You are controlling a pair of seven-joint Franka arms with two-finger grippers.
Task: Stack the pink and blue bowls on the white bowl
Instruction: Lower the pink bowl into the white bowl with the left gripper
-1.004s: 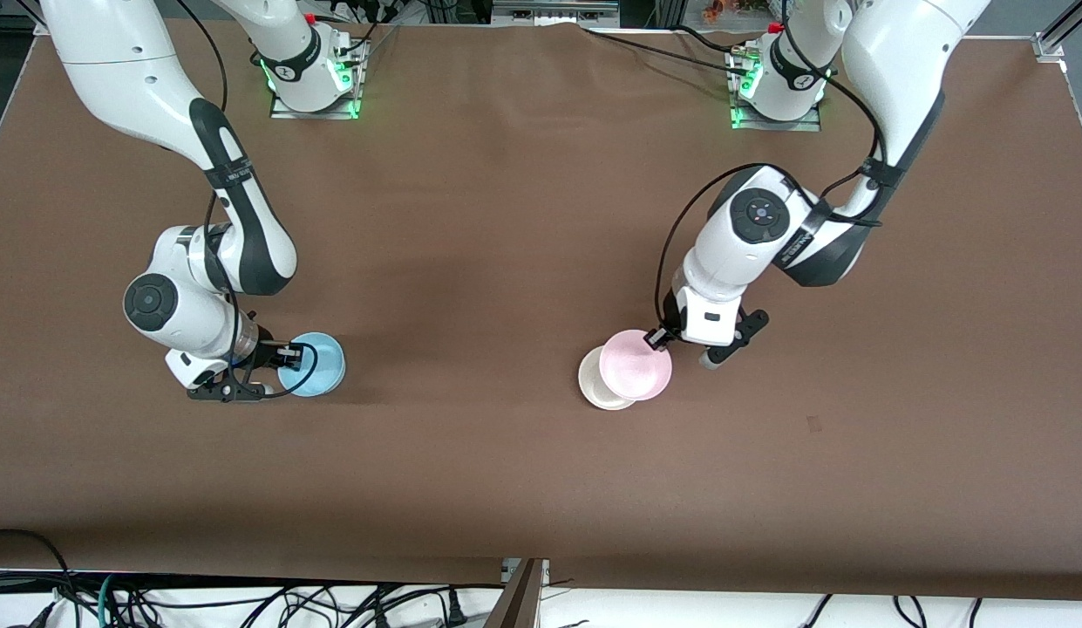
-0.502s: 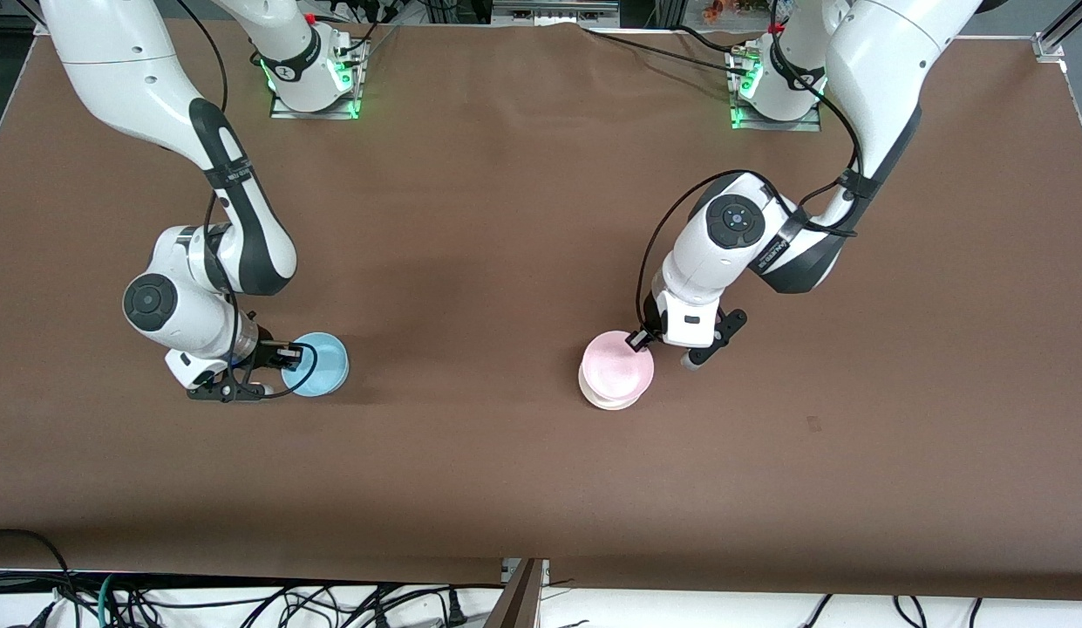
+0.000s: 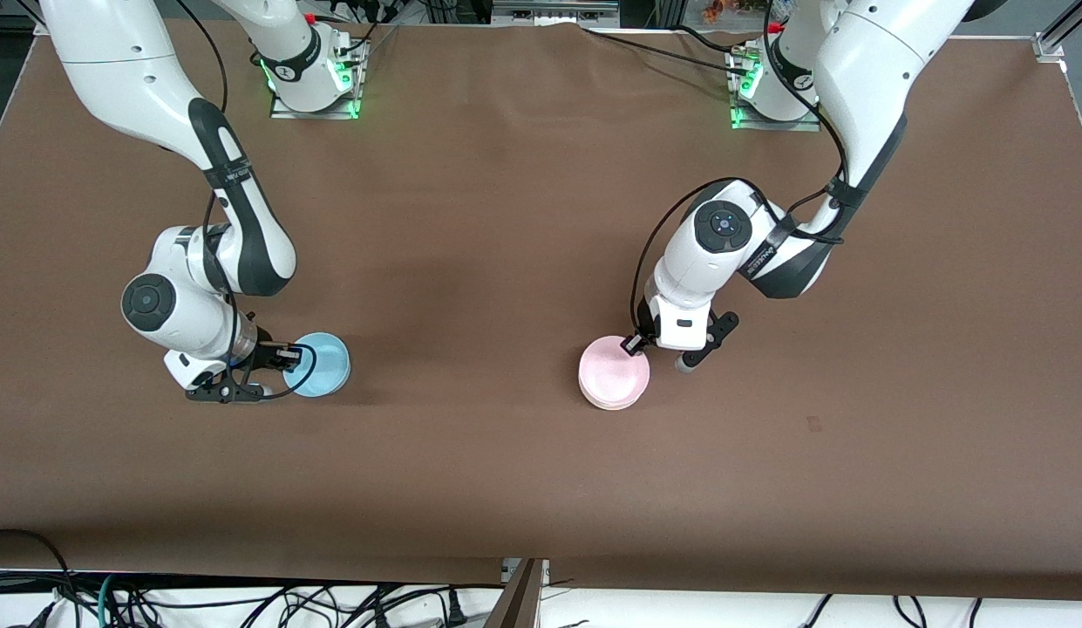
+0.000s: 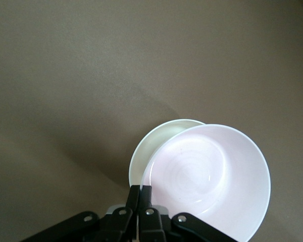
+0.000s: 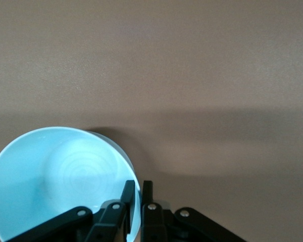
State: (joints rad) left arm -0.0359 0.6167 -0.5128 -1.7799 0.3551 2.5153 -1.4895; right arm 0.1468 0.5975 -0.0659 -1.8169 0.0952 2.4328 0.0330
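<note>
Since a second ago our left gripper (image 3: 635, 344) has carried the smooth pale pink plastic bowl (image 3: 614, 375) over the plain white plastic bowl (image 4: 159, 138), rim pinched, not yet released. Our right gripper (image 3: 286, 356) is closing on the sky-blue plastic bowl (image 3: 320, 365), unstacked, toward the right arm's end.

White bowl (image 4: 147, 146) mostly hidden under pink bowl (image 4: 212, 176) (only a crescent shows); blue bowl (image 5: 55, 181) cropped.

The right gripper (image 5: 137, 194) has its jaws closing on the rim of the blue bowl (image 5: 60, 181), one inside the rim and one outside. The bowl stands upright, its pale ringed inside showing. Brown bench (image 5: 202, 75) fills the remainder, crossed by a soft shadow band.
</note>
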